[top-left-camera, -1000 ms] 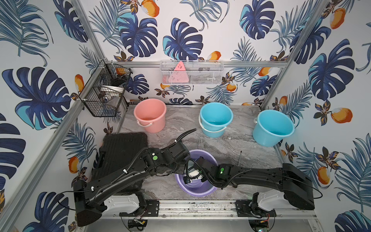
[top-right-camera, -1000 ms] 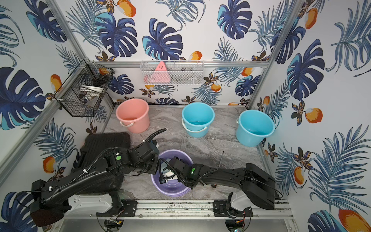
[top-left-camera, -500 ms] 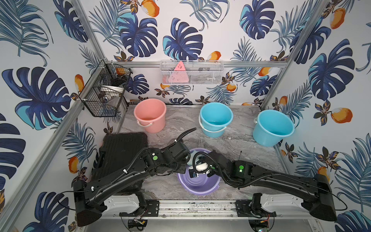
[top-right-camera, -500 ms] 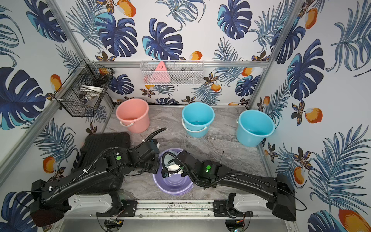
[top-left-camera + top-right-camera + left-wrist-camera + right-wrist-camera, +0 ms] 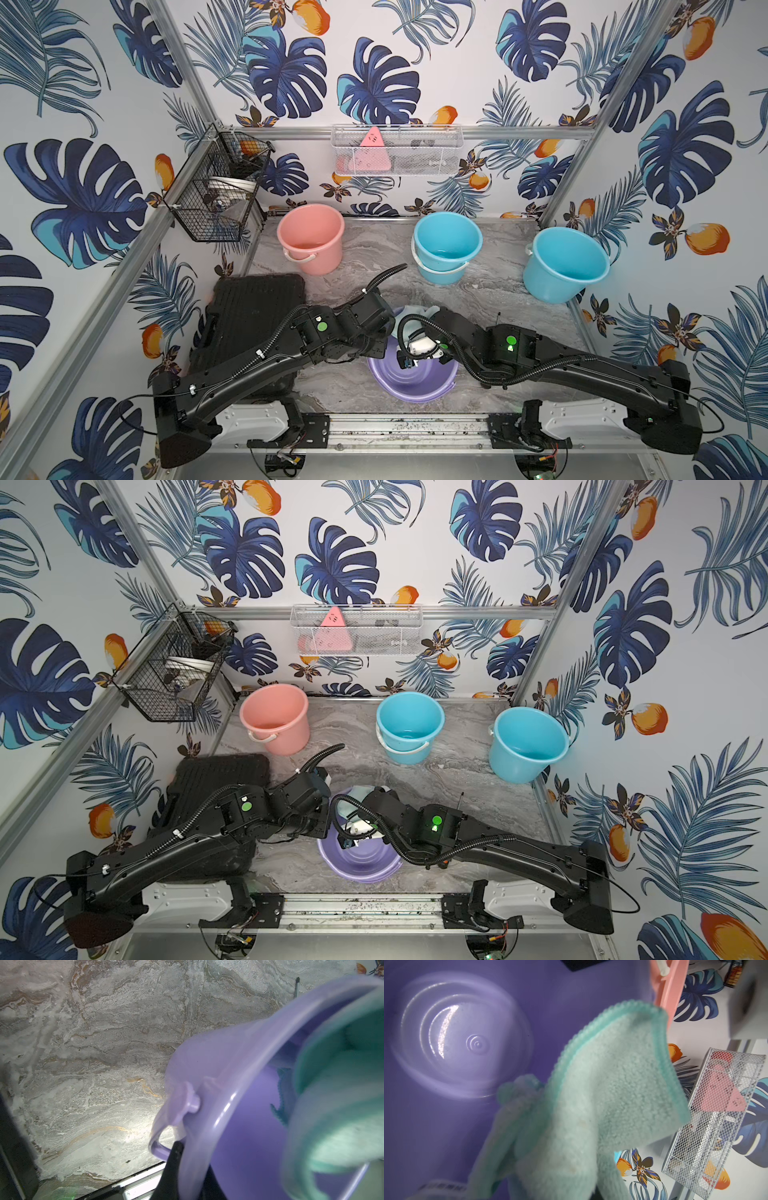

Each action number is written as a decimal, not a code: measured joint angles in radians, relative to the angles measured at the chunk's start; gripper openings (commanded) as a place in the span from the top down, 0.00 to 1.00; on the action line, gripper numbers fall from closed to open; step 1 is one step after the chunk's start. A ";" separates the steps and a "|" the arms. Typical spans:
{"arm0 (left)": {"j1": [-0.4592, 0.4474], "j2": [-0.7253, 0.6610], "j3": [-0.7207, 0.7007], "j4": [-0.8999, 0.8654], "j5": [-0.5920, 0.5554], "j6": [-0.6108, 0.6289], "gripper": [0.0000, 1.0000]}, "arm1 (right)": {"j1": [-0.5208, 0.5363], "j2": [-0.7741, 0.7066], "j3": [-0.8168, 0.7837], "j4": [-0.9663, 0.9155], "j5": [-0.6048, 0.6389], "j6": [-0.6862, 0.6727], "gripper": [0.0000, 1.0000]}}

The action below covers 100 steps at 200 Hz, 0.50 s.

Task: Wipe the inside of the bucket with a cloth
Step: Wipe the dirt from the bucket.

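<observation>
Purple bucket (image 5: 415,388), cloth (image 5: 419,312) partly under right arm (image 5: 509,343); pink bucket (image 5: 316,259), black case (image 5: 253,307) nearby.

The cloth (image 5: 602,1095) is partly blurred and cut off.

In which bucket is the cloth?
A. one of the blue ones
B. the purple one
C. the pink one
B: both wrist views show the cloth in the mouth of the purple bucket, against its inner wall.
</observation>
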 measured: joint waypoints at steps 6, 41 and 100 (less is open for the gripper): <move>0.000 0.000 0.000 -0.001 0.000 0.000 1.00 | 0.000 0.009 -0.002 0.000 0.000 0.000 1.00; 0.000 -0.002 0.000 -0.004 -0.001 0.000 1.00 | 0.003 0.071 -0.036 0.013 -0.016 -0.001 1.00; -0.002 -0.002 0.000 -0.020 0.005 0.004 1.00 | 0.002 0.196 -0.119 0.115 -0.090 0.036 1.00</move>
